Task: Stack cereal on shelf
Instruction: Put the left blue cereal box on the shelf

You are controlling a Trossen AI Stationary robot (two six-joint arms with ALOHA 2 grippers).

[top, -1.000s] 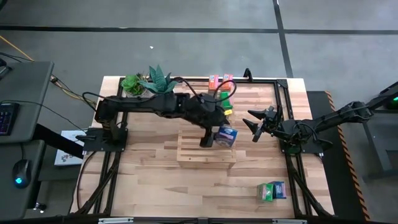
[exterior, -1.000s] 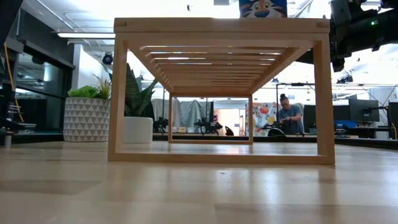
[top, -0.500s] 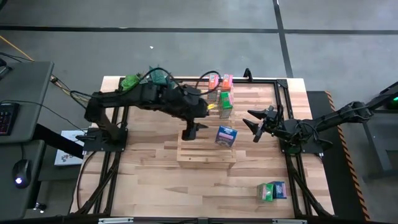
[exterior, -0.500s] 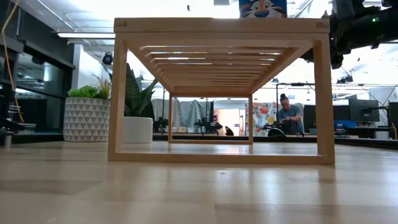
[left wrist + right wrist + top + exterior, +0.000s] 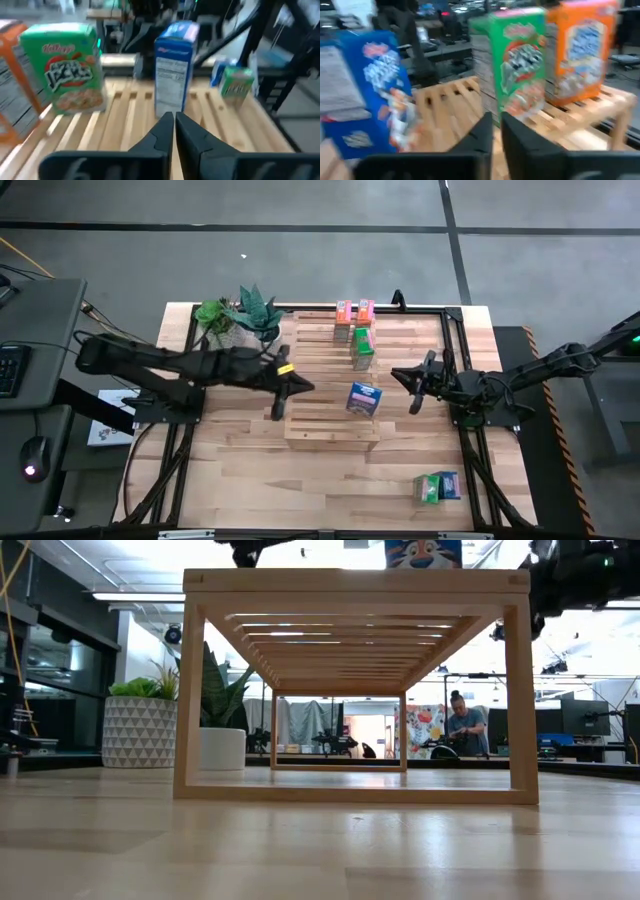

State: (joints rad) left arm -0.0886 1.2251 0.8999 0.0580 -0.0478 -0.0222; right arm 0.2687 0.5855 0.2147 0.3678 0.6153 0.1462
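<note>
The shelf point(image 5: 320, 425) is a pale slatted rack at the table's middle. On its top stand a blue cereal box point(image 5: 364, 397), a green one point(image 5: 362, 342) and two orange ones point(image 5: 354, 311) at its far end, each on its base. My left gripper point(image 5: 285, 387) is shut and empty over the shelf's left edge, left of the blue box point(image 5: 172, 65). My right gripper point(image 5: 418, 380) is shut and empty just off the shelf's right side, pointing at the boxes point(image 5: 517, 65). A green and a blue box point(image 5: 437, 487) lie on the table at near right.
Two potted plants point(image 5: 240, 312) stand at the table's far left corner. Black frame rails point(image 5: 455, 360) run along the table's sides. The low view looks under the shelf point(image 5: 355, 580); a person point(image 5: 465, 730) sits far behind in the room.
My left gripper has drawn back from the blue box toward the table's left edge and has shut, holding nothing. The blue box stays upright on the shelf. My right gripper has stayed in place and has shut.
</note>
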